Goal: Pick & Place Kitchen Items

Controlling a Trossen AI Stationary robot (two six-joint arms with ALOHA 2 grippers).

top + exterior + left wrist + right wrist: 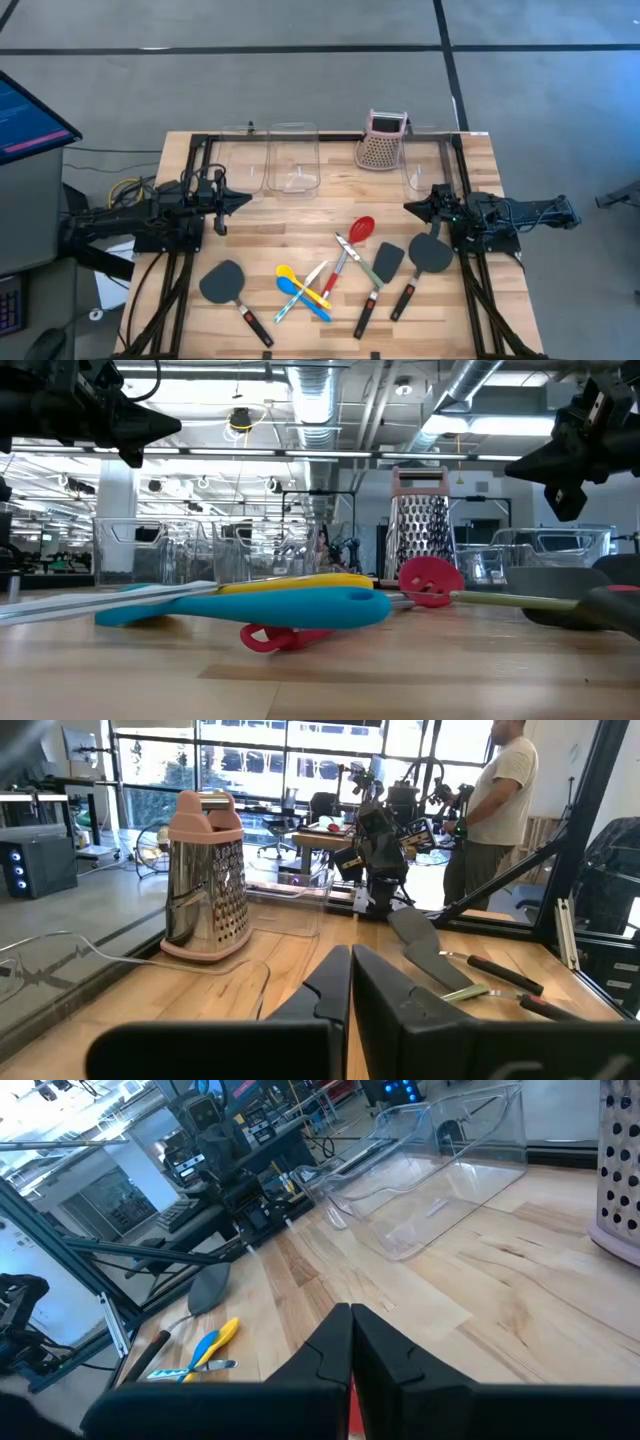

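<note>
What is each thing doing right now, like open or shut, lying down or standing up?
Left tool: shut, holding nothing, above the table.
Right tool: shut, holding nothing, above the table.
Box grater: standing upright.
Clear bin: upright, nothing inside.
Red spoon: lying flat.
Blue spoon: lying flat.
Three spatulas: lying flat.

Wood table (250,235): 3 spatulas (222,283), spoons (300,290), knives (358,259), grater (382,142), clear bins (293,160).

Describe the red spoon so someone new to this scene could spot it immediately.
Start at the pink-topped box grater at the wooden table's far edge, then come toward the near edge into the utensil cluster. The red spoon is nearest the grater, the only utensil with a round red bowl.
</note>
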